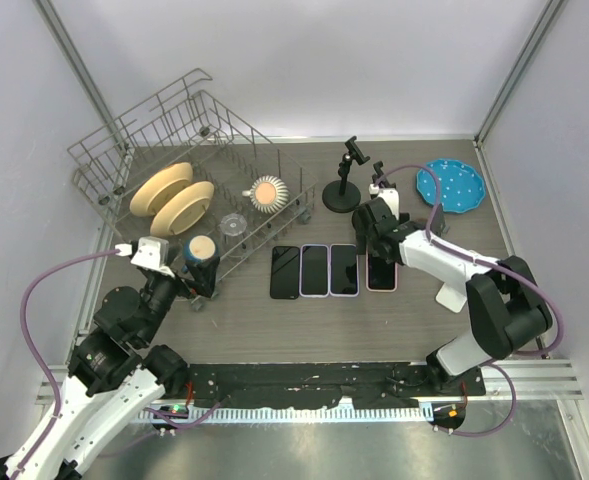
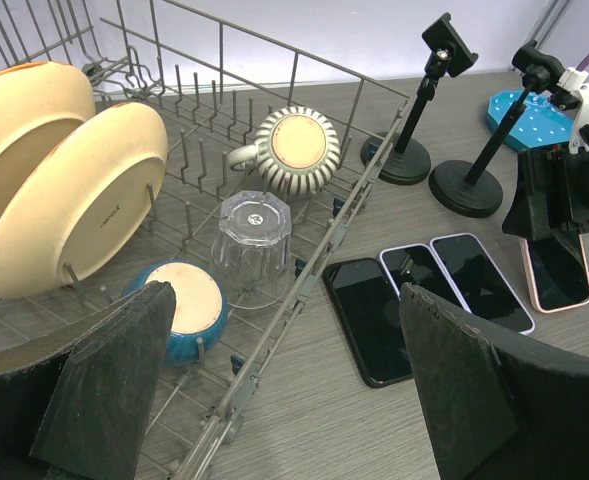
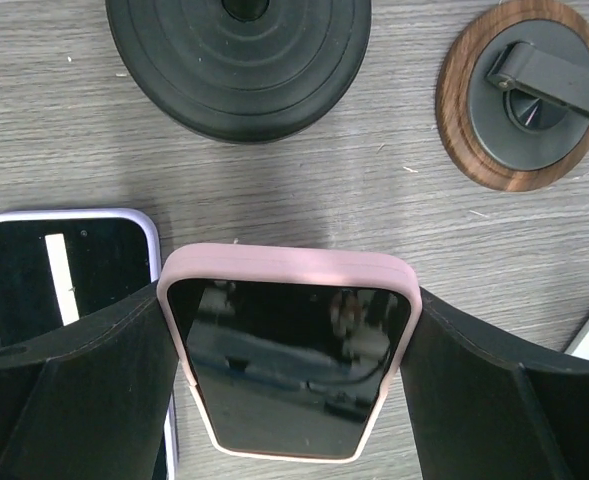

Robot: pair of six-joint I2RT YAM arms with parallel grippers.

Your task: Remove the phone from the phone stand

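Observation:
My right gripper (image 3: 289, 345) is shut on a pink-cased phone (image 3: 289, 350), its pads (image 3: 84, 380) pressing both long edges. In the top view the pink phone (image 1: 382, 272) is low at the right end of a row of phones; whether it touches the table I cannot tell. All three phone stands are empty: two black-based stands (image 1: 342, 190) (image 3: 239, 50) and a wood-based stand (image 1: 378, 180) (image 3: 519, 95) just beyond my right gripper (image 1: 374, 235). My left gripper (image 2: 284, 390) is open and empty by the dish rack's near corner (image 1: 196, 288).
Three more phones (image 1: 315, 270) lie side by side left of the pink one. A wire dish rack (image 1: 124, 150) with plates, a glass, a striped mug and a blue cup (image 1: 202, 250) fills the left. A blue plate (image 1: 452, 184) lies at the far right.

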